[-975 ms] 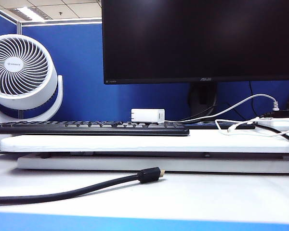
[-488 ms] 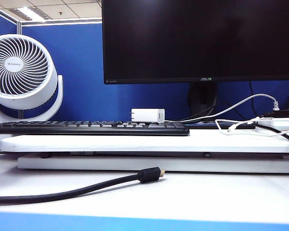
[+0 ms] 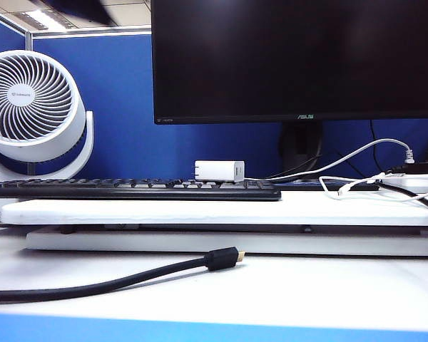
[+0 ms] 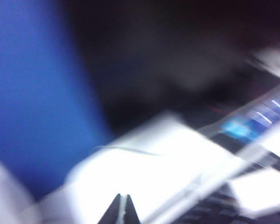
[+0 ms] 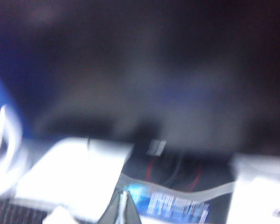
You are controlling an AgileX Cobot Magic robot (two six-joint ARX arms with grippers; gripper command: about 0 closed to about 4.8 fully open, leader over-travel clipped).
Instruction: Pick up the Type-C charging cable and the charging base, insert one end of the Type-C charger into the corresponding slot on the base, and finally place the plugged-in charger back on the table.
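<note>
A dark shape has just come in at the far top left, probably an arm. Nothing is picked up yet. The charging base [image 3: 218, 171] sits on the keyboard [image 3: 132, 189]; the thin white cable [image 3: 357, 184] lies right. Left gripper [image 4: 121, 210] and right gripper [image 5: 122, 208] show fingers pressed together, empty; both wrist views are smeared.

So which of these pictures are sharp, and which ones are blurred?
Exterior view: sharp, evenly lit; the charging base and black cable are crisp. Left wrist view: heavy motion smear; only the shut left end effector reads. Right wrist view: equally smeared and dark, right end effector shut.
</note>
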